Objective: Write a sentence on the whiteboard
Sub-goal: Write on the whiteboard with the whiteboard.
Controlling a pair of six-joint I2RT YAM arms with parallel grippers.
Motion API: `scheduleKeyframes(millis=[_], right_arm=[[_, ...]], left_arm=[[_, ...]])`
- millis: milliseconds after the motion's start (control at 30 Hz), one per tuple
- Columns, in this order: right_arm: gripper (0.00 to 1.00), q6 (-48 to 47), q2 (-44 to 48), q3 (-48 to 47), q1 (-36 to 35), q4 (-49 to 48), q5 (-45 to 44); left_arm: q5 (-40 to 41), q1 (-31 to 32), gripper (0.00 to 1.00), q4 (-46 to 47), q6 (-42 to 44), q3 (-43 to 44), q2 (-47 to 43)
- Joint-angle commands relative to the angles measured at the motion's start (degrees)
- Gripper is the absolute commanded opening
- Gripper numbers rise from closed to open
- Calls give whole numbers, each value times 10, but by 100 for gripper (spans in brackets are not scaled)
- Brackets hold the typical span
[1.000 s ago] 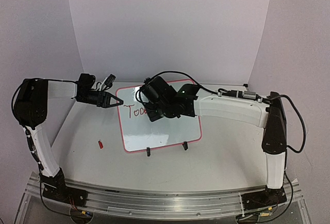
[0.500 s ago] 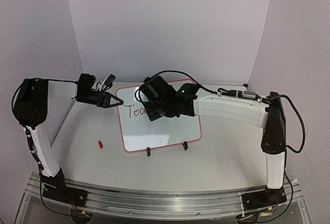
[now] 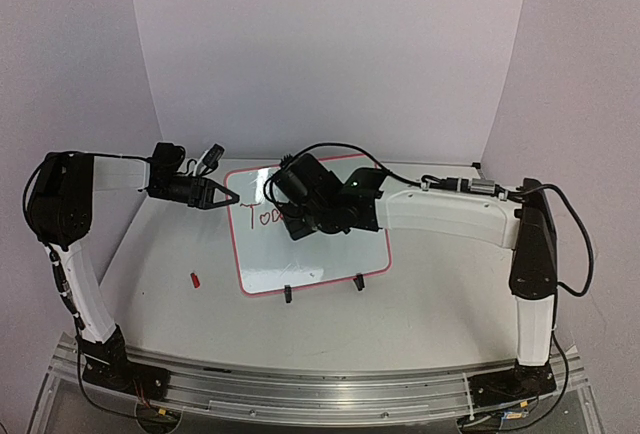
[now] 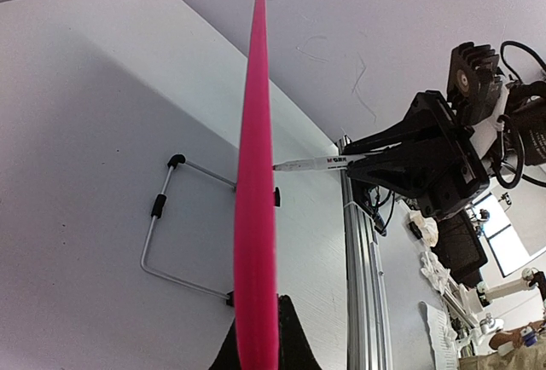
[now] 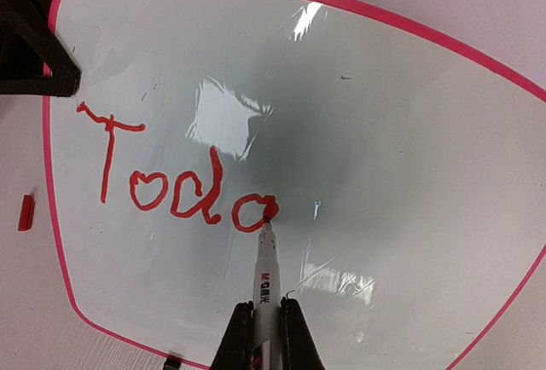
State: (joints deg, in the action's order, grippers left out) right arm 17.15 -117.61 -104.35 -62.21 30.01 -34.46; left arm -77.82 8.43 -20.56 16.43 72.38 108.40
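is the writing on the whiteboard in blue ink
No, the letters on the whiteboard are red, matching the marker tip.

Slight shift of right end effector [image 5: 265, 312]

The whiteboard [image 3: 318, 266] fills the frame's centre. The left gripper [image 3: 230, 197] clamps its left edge; the right gripper [image 3: 292, 222], pinching a marker [image 5: 264, 272], blocks its upper half from the right. Open tabletop [image 3: 440, 304] lies lower right; lower left holds a small red cap [image 3: 196, 279].
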Motion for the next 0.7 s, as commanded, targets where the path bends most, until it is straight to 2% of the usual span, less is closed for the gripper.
scheduleKeyframes(millis=[0,667], right_arm=[[0,12,8,19,8,21,-7],[0,3,12,9,8,24,-7]], left_arm=[[36,16,0,-4,59,0,12],[37,16,0,-3,55,3,18]])
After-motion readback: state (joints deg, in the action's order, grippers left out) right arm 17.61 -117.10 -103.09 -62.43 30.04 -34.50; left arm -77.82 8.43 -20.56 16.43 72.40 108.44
